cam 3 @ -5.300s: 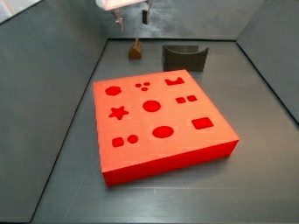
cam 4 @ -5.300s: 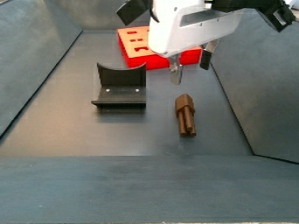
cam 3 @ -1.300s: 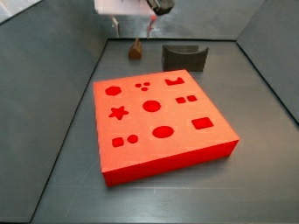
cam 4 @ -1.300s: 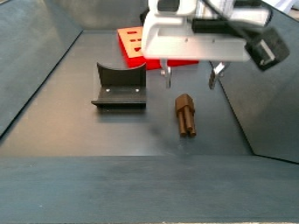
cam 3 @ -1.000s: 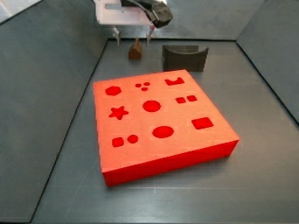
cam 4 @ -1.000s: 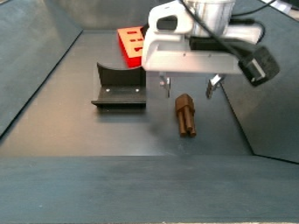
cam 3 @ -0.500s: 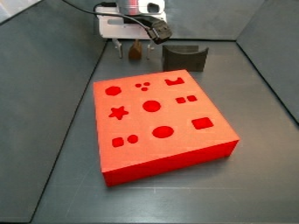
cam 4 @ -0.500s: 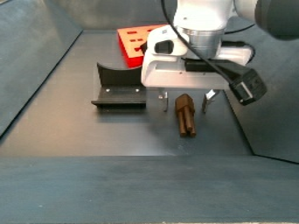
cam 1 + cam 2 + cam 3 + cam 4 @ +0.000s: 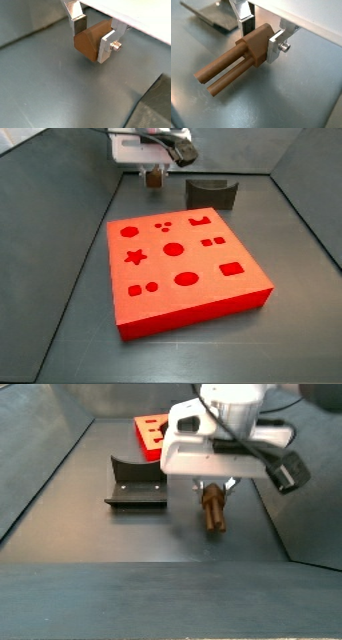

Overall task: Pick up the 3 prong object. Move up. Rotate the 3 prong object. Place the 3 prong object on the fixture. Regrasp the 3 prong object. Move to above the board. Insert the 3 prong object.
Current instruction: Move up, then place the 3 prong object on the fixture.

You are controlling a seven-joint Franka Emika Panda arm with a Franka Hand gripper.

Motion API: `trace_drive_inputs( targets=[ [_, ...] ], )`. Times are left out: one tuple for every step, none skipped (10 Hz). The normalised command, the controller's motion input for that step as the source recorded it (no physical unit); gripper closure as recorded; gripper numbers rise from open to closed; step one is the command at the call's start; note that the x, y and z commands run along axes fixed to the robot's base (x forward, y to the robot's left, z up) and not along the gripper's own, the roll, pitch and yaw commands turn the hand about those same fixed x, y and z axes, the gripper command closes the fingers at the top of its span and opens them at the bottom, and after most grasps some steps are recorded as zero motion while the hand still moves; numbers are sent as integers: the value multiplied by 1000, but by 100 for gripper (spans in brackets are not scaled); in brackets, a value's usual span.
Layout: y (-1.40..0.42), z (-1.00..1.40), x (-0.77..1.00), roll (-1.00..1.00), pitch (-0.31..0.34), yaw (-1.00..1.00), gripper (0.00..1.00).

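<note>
Down from where it hung a second ago, the gripper (image 9: 260,36) now sits low over the floor near the far edge, beside the fixture (image 9: 135,482). Its fingers (image 9: 276,46) straddle the 3 prong object (image 9: 234,66), plates flat against the block's sides, seemingly clamped on it. I'd say the lifting is just underway; rotating, fixture placement, regrasp and insertion into the board (image 9: 183,267) remain.
</note>
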Motion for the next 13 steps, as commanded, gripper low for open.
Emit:
trace_drive_inputs(
  targets=[
    [5,406,-21,6,46,-12,100],
    [7,257,-19,10,48,-15,100],
    [0,1000,0,0,0,0,100],
    [1,1000,11,7,-21,-1,100],
    [0,1000,-4,5,7,-3,100],
    [2,1000,-7,8,20,-7,100],
    [4,1000,-11,11,28,-11,100],
    [5,1000,-14,13,30,-13,100],
    [7,1000,-21,19,34,-17,100],
    [9,1000,-25,22,37,-20,100],
    [13,913,-24,26,41,-22,100],
    [13,806,-22,27,46,-22,100],
    [14,535,-10,27,59,-21,100]
  ],
)
